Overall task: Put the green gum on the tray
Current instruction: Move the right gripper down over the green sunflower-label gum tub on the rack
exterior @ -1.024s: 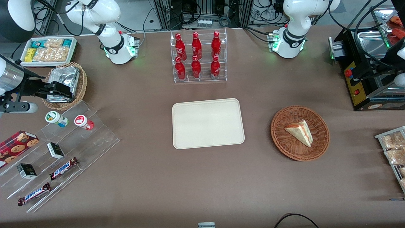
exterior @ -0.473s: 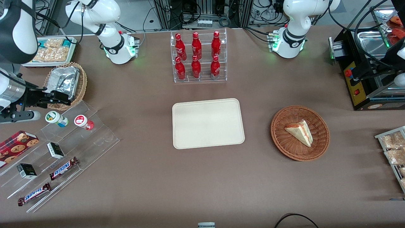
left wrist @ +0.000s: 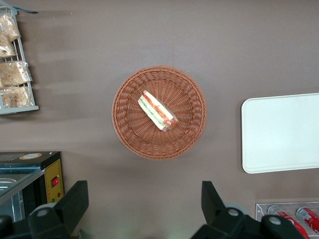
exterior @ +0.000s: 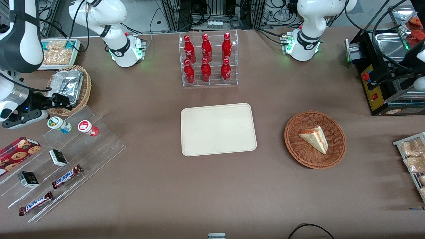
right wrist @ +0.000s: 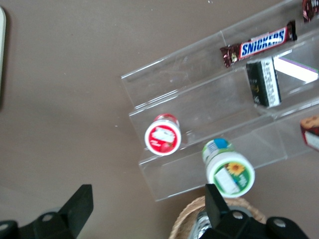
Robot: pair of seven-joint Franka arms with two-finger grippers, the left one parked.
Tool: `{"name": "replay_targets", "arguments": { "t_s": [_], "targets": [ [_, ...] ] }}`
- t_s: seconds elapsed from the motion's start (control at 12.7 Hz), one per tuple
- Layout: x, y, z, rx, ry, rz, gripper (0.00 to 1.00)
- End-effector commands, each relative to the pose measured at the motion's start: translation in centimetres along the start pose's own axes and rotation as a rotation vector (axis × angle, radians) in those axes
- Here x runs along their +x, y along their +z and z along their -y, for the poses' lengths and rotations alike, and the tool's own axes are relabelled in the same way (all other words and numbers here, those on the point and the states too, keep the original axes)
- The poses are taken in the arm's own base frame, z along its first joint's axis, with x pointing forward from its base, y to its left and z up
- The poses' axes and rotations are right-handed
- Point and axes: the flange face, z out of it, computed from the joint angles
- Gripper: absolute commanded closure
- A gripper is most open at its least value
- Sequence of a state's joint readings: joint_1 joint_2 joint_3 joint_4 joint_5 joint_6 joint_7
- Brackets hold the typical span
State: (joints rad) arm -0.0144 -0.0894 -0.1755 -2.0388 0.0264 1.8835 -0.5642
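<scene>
1. Cream-beige tray (exterior: 218, 129) lies bare at mid-surface.
2. Green gum (exterior: 58, 124) stands on the acrylic shelf (exterior: 83, 142), beside the red-lidded bottle (exterior: 87, 127).
3. At the gum's 12 o'clock hovers the gripper (exterior: 64, 101), fingers spread wide, holding nothing.
4. The right wrist and front views show the gum's sunflower lid (right wrist: 230, 173).

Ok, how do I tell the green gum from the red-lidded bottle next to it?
The green gum has a green-rimmed lid with a flower picture; the red-lidded bottle has a red-rimmed lid. The green gum's label shows blue-green, the other's red. The green gum stands nearer the gripper, whose fingers are open. Both are small white cylinders upright on the clear stepped stand.
</scene>
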Motion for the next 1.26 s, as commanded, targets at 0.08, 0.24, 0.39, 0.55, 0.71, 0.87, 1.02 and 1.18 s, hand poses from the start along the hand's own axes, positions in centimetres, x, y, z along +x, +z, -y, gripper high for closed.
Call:
{"name": "replay_targets", "arguments": {
  "t_s": [0.08, 0.24, 0.39, 0.55, 0.71, 0.87, 1.02, 1.18],
  "targets": [
    [-2.0, 2.1, -1.6, -0.037, -0.115, -0.045, 0.0],
    [-2.7, 2.8, -3.4, -0.06, -0.175, -0.068, 0.0],
    [-2.7, 3.6, -4.5, -0.079, -0.213, -0.078, 0.0],
    [-2.6, 4.8, -5.7, -0.095, -0.235, -0.082, 0.0],
    [-2.6, 5.6, -6.6, -0.102, -0.229, -0.082, 0.0],
    [-2.5, 6.0, -6.8, -0.104, -0.227, -0.081, 0.0],
    [-2.4, 6.5, -6.9, -0.107, -0.229, -0.079, 0.0],
    [-2.3, 7.0, -7.0, -0.107, -0.229, -0.075, 0.0]
  ]
}}
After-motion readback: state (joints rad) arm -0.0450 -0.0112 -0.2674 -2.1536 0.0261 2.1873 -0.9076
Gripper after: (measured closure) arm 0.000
